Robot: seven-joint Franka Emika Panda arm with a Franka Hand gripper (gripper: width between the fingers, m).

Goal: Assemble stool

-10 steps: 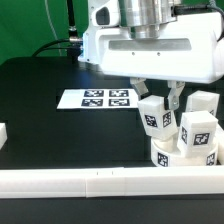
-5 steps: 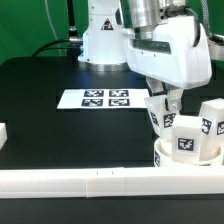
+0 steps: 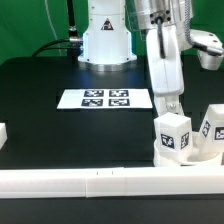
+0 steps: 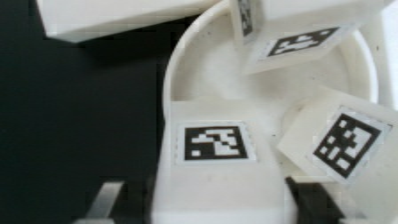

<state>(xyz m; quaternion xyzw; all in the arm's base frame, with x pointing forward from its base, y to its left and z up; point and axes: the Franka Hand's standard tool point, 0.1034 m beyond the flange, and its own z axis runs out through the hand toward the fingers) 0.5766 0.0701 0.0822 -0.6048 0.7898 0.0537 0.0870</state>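
**Wrist view: risk of cross-threading the leg**

My claw (image 4: 205, 195) is clamped on a stubby white tagged plastic leg (image 3: 173, 136) standing on the thick round white plastic seat (image 3: 200, 158), by the white border rail (image 3: 90, 183). If tilted, it jams; two legs crowd close, could get bumped

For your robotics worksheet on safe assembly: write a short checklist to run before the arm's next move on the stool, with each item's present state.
1. Seat rests against the border rail: ok.
2. Near leg stands upright on the seat: ok.
3. Leg fully seated in its socket: cannot tell.
4. Claw fingers straddle the leg: ok.
5. Claw actually gripping anything: ok.
6. Marker board clear of the arm: ok.
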